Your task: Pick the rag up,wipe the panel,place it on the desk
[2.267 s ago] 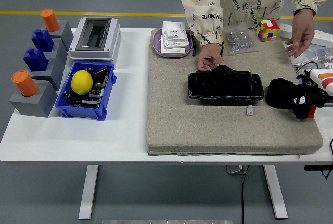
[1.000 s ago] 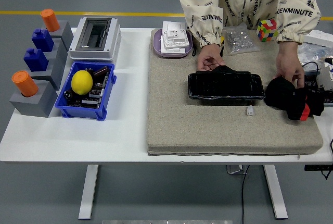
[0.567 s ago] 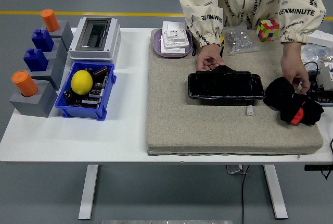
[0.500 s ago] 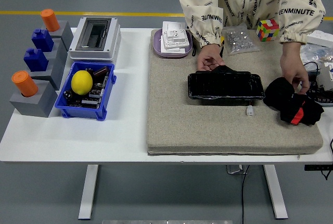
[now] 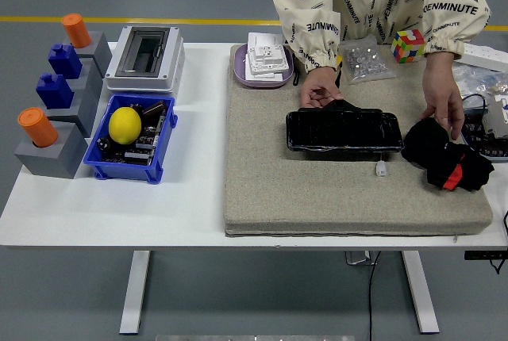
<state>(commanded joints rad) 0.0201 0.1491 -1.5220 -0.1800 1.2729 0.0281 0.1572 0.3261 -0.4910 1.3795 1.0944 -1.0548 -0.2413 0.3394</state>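
Note:
The black glossy panel [image 5: 343, 131] lies flat in the middle of the beige felt mat [image 5: 262, 190]. A person's hand [image 5: 321, 87] rests on the panel's far left edge. The rag [image 5: 444, 155], black with a red patch, lies bunched on the mat just right of the panel. The person's other hand [image 5: 444, 103] touches the rag's top edge with its fingertips. Neither robot hand shows in the head view.
A small white connector [image 5: 382, 169] lies in front of the panel. A blue bin [image 5: 159, 159] with a yellow ball, a grey enclosure [image 5: 145, 57], grey blocks with orange and blue pegs [image 5: 49, 131], a purple tray [image 5: 238, 67], a screw bag [image 5: 363, 59], a puzzle cube [image 5: 409, 44] and cables [image 5: 488, 131] stand around.
The person's hand came down from the far right onto the rag and shifted it a little on the mat. The hand on the panel has stayed put.

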